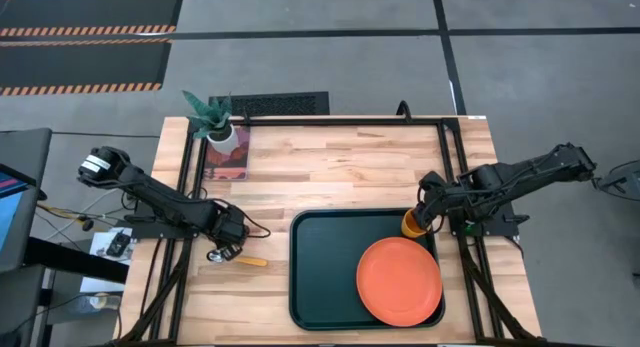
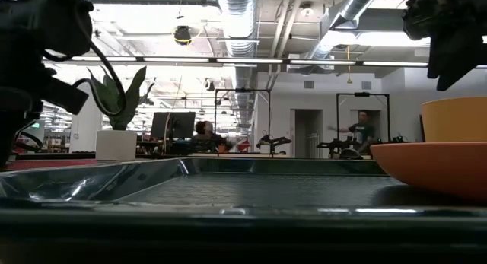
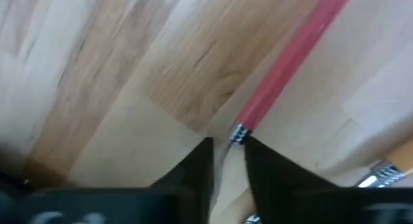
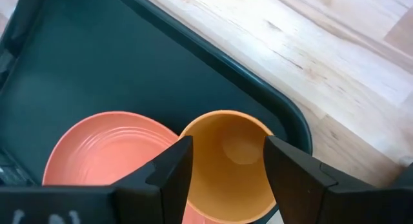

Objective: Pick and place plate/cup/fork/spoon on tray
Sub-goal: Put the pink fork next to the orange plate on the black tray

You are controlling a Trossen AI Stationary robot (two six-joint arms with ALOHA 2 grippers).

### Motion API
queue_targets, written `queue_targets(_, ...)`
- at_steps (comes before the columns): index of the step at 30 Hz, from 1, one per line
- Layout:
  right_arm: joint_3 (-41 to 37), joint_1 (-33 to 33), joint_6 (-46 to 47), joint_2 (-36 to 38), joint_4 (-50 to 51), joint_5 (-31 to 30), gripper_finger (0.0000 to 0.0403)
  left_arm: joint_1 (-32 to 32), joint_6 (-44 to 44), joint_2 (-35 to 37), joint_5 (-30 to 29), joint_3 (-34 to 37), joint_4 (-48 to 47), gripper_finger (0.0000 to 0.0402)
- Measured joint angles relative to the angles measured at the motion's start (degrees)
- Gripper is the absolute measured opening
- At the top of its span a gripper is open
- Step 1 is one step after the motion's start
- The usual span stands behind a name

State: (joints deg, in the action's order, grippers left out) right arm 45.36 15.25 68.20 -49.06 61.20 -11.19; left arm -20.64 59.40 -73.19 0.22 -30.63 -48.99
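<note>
Closing on the fork (image 3: 293,59) at its metal neck, the left tool (image 3: 227,161) is low on the worktop (image 1: 340,172), spoon (image 1: 250,261) just beside. The cup (image 4: 227,164) is straddled by the spread right tool (image 4: 226,166) over the tray (image 1: 320,277) corner, beside the plate (image 1: 400,280) lying in the tray.

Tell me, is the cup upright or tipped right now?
Upright: the cup shows its open mouth and empty bottom to the right wrist camera, standing in the tray corner beside the plate.
</note>
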Motion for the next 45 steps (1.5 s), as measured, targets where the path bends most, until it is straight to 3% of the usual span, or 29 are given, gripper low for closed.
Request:
queue_targets(3,0.0,0.0,0.81,0.0,-0.12,0.31,0.0212,-0.02,0.61,0.0,0.15,0.0,1.74,0.0011)
queue_targets(10,0.83,0.0,0.73,0.42,-2.88,1.67,0.0212,-0.02,9.79,0.17,-2.71,-2.54,4.58,0.0002)
queue_targets(14,3.88,0.0,-1.88,0.79,-3.43,0.71,0.0212,-0.02,13.68,0.11,-9.63,-7.93,3.68,0.0001)
queue_targets(18,7.62,0.0,-5.92,0.76,-4.62,-1.79,0.0212,-0.03,15.12,0.11,-20.69,-15.7,3.43,0.0001)
queue_targets(22,8.92,-0.15,-12.81,0.75,-13.93,-2.29,0.0212,-0.6,4.47,0.11,-37.88,-25.18,8.14,0.0)
queue_targets(24,8.92,-0.78,-17.16,0.73,-20.71,-1.95,0.0212,-0.63,-5.92,0.11,-45.54,-29.46,15.39,0.0)
queue_targets(26,8.94,-1.53,-22.1,0.31,-27.42,-1.04,0.0212,-0.2,-18.53,0.13,-49.06,-32.79,24.67,0.0)
queue_targets(28,8.92,-2.01,-29.52,-0.34,-33.57,-0.91,0.0212,0.7,-31.06,0.15,-47.19,-35.03,36.29,0.0)
queue_targets(30,8.92,-2.01,-36.8,-0.88,-39.18,-0.91,0.0212,1.87,-41.49,0.13,-41.75,-36.18,48.58,0.0)
queue_targets(35,8.92,-2.71,-47.8,-2.79,-50.14,-0.94,0.0212,5.2,-54.87,0.04,-30.45,-37.17,69.1,0.0)
queue_targets(40,8.92,-2.58,-63.84,-5.56,-58.94,-5.8,0.0212,9.53,-56.02,0.0,-21.19,-37.2,74.29,0.0)
queue_targets(45,10.63,-2.46,-75.87,-8.26,-66.82,-7.16,0.0212,12.06,-54.39,-0.23,-17.35,-37.2,73.54,0.0)
